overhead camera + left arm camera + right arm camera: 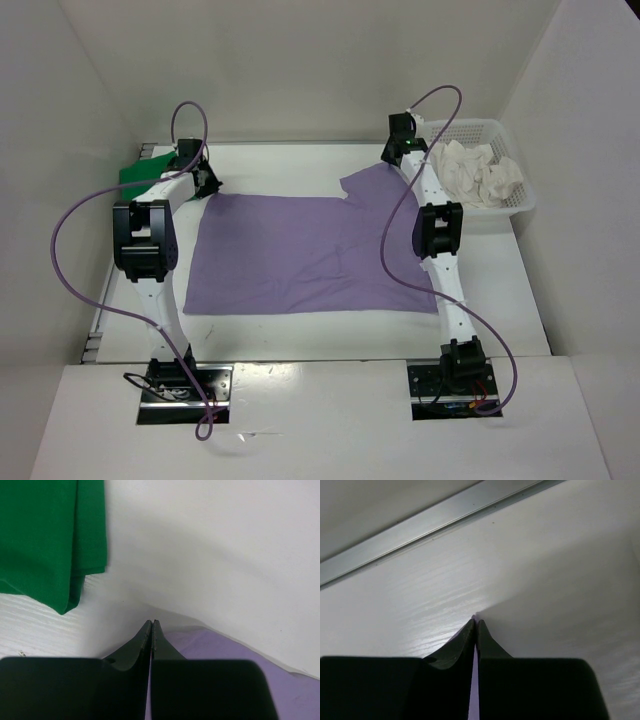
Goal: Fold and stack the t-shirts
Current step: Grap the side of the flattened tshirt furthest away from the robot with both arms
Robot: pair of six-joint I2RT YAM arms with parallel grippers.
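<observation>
Far right — mesh basket (512,214) holds crumpled white t-shirt (484,172).

No text, label, brand, number or sign can be read in any view. The light purple fabric t-shirt (300,255), the bright green fabric t-shirt (45,535), the white plastic mesh basket (527,205) and the white tabletop (300,332) all show plain, unprinted surfaces.
</observation>
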